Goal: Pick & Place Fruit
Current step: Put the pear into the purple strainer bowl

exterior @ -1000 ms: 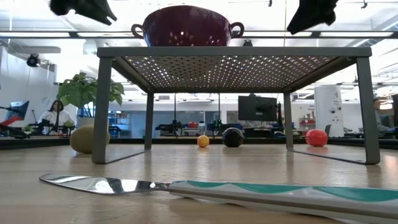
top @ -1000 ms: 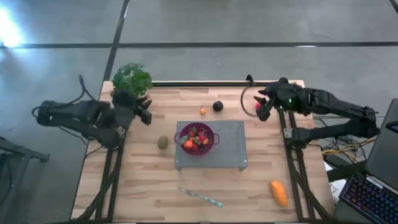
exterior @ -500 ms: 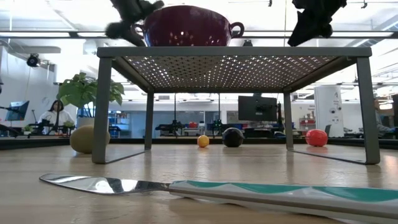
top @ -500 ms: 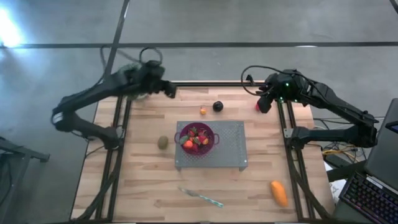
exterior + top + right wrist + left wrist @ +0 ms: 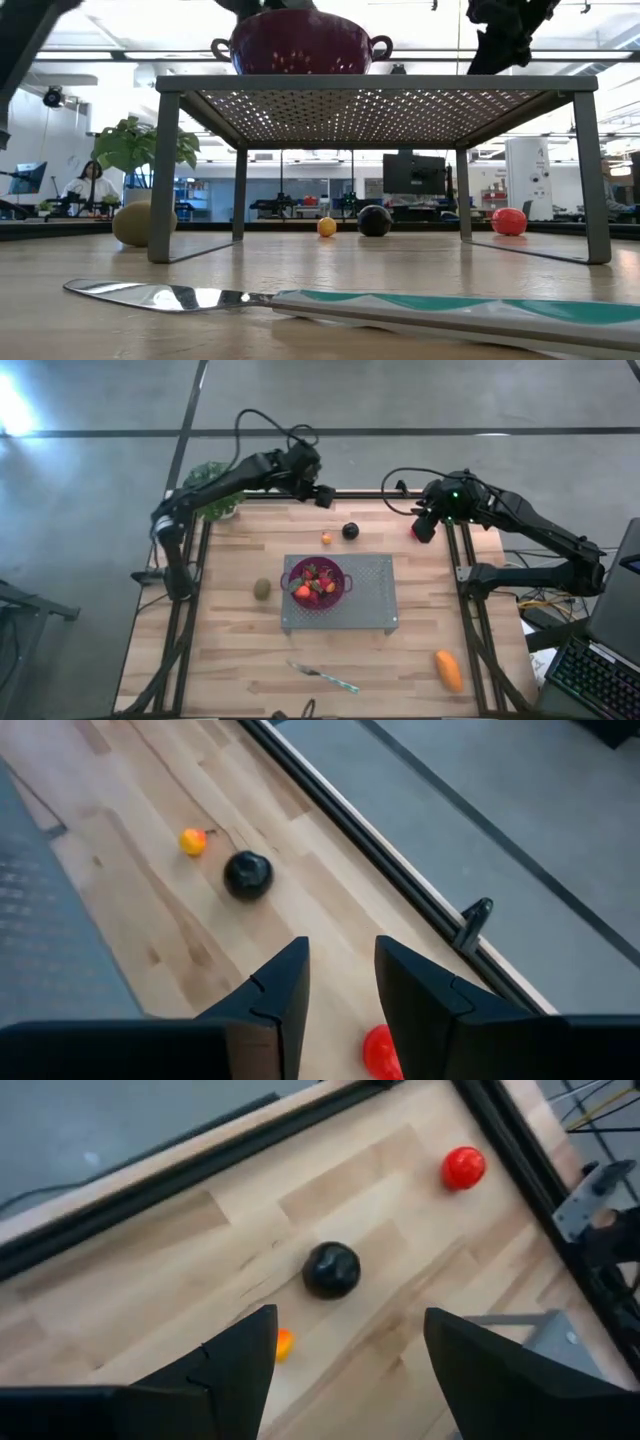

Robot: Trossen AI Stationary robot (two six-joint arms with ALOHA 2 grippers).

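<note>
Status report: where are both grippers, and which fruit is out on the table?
Left gripper open, empty, above plum. Right gripper empty, over red ball. Strawberries in colander; kiwi loose. Nothing blocking.

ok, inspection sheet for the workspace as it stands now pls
Surface: wooden table, with a perforated metal stand at its middle.
Job's things: strawberries in purple colander on the stand; dark plum, small orange piece, red ball, kiwi and oblong orange fruit loose on the table.
Clutter: knife, potted plant.
Grippers: left gripper open, empty, above the far edge; right gripper closing, empty, over the red ball.
Cables: loops on both arms, off the table.
Surroundings: concrete floor; keyboard beside the table; a person far behind.
</note>
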